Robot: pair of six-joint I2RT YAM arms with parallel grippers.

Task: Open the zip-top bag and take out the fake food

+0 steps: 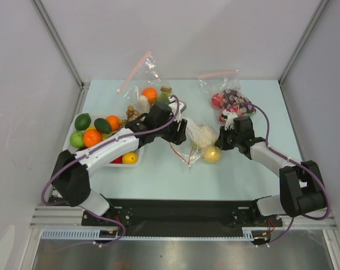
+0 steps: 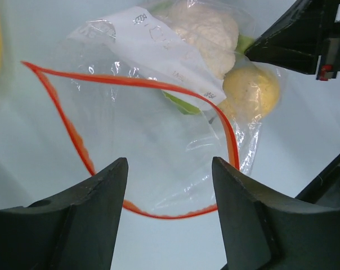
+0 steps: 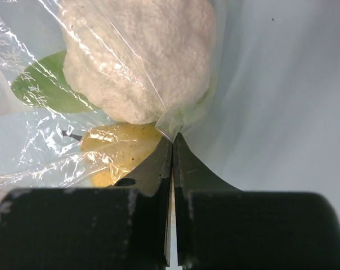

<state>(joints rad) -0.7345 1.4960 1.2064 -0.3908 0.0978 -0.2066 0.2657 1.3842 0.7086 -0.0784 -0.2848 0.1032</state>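
**R hand pinching bag corner, L hand open at bag mouth**

L hand (image 2: 170,169): fingers apart, nothing betw. them, poised right at the mouth of the zip-top bag (image 2: 130,129). Can't tell if the tips touch the plastic. The red-orange rim (image 2: 125,81) is unzipped and gapes in a loop, its near end passing behind both fingertips.

Just past the rim: a white label (image 2: 159,50) on the bag, then the fake food inside, i.e. a pale leafy head (image 2: 209,28), a yellow fruit (image 2: 254,93) and a green leaf piece (image 3: 43,90).

R hand (image 3: 173,140) sits opp. the L hand, jaws shut tight on the bag's far corner, right beside the head and the fruit.

The bag lies on the table (image 1: 159,174) betw. the two hands.

Beyond the L hand is a pink-zip bag (image 1: 150,93) w/ an orange toy. Beyond the R hand is another pink-zip bag (image 1: 229,101) w/ red-purple toys.
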